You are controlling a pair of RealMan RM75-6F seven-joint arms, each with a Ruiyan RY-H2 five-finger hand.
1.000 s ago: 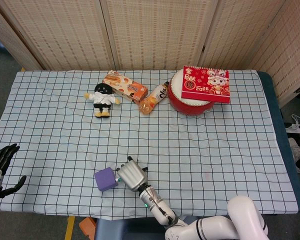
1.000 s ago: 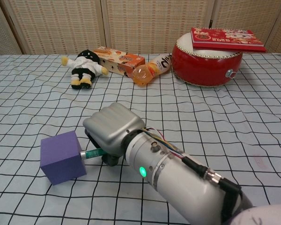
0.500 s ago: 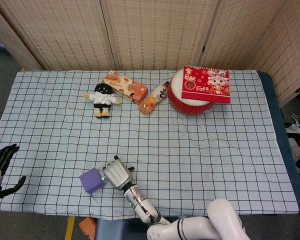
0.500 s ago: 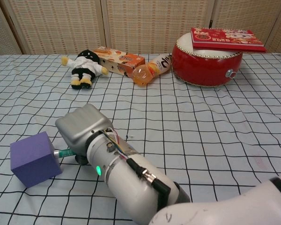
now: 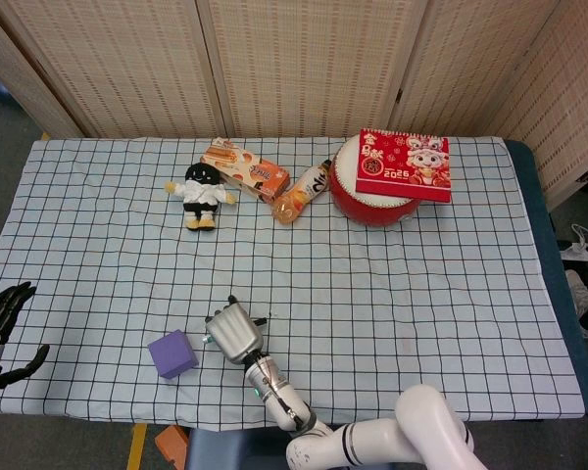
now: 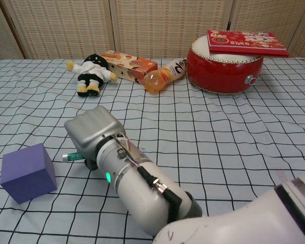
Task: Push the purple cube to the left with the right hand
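Checking head view first, then chest view.
head / right hand: right hand [image 5: 233, 331] is sitting low on the checked cloth [image 5: 421, 294] near the front edge, back of the hand facing up, fingers curling in, holding a small green tube.
head / cube: purple cube [image 5: 171, 353] is lying on the cloth just left of the right hand, a small gap showing between them.
head / left hand: left hand [image 5: 0, 323] is showing at the left frame edge, off the table, dark fingers spreading apart, holding nothing.
head / back row: plush doll [image 5: 201, 193], snack box [image 5: 245, 168] and orange bottle [image 5: 301, 192] are lying near the far edge; red drum [image 5: 372, 201] is standing to their right, with a red book [image 5: 404, 164] resting on top.
chest / right hand: right hand [image 6: 94, 133] is filling the near centre, silver back toward the camera, knuckles bending down to the cloth; the end of the green tube is poking out toward the cube, not touching it.
chest / cube: purple cube [image 6: 28, 172] is sitting at lower left, apart from the hand.
chest / left hand: not showing.
chest / background: plush doll [image 6: 91, 72], snack box [image 6: 129, 65], orange bottle [image 6: 162, 75], red drum [image 6: 223, 68] and red book [image 6: 246, 41] are lining the far side.
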